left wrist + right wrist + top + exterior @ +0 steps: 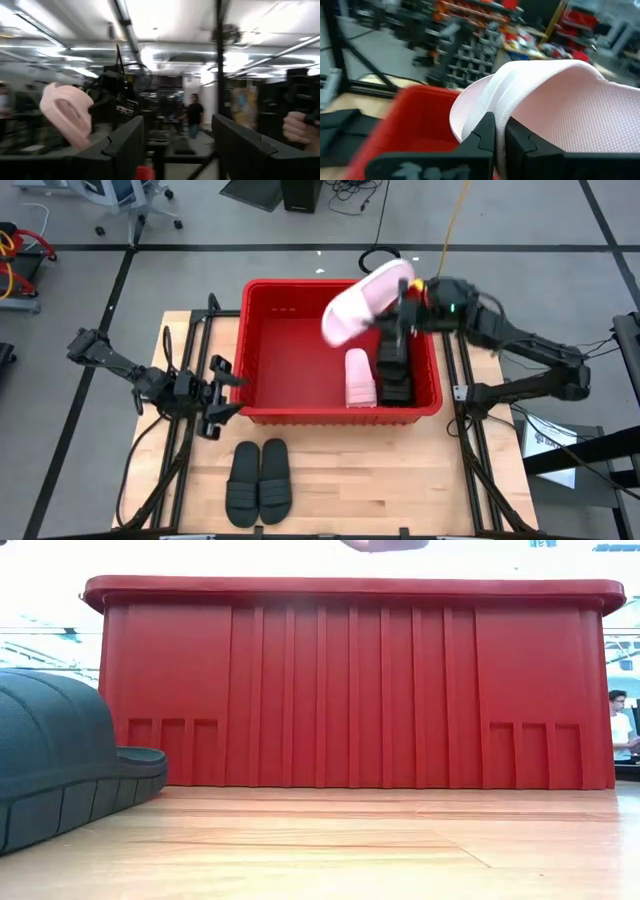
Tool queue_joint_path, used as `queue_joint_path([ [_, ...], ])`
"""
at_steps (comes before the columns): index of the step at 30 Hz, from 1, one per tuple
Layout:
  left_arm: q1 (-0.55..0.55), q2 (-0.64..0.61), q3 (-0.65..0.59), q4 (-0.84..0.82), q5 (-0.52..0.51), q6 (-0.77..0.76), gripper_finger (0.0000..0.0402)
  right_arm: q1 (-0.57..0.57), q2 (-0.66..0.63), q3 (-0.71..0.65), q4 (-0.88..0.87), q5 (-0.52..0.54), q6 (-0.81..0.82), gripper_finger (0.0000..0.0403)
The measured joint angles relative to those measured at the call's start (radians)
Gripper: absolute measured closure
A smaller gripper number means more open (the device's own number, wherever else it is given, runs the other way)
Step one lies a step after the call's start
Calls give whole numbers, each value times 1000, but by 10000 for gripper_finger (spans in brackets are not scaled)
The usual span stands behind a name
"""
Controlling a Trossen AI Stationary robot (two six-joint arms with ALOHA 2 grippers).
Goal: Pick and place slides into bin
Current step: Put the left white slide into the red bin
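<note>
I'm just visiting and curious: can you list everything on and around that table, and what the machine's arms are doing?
Bin: one, red, centre of the table.
Pale pink slide in the air: one, gripped above the bin's far right part.
Pale pink slide in the bin: one, lying on the bin floor.
Black slides in the bin: black, stacked by the bin's right wall; count unclear.
Black slides on the table: two, side by side in front of the bin.
People: several, in the room around the table.
Right gripper: jaws shut on the raised slide.
Left gripper: jaws open, empty, beside the bin's left wall.
</note>
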Motion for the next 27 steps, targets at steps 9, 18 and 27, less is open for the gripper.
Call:
queue_joint_path([
  [9,134,-12,0,-14,-56,-6,160,-449,154,138,-230,-513,-32,401],
  [18,261,-58,0,-73,-47,-30,160,-511,442,302,-650,-660,-380,402],
  [27,354,-65,0,-124,53,-58,160,-479,623,339,-809,-661,-645,402],
])
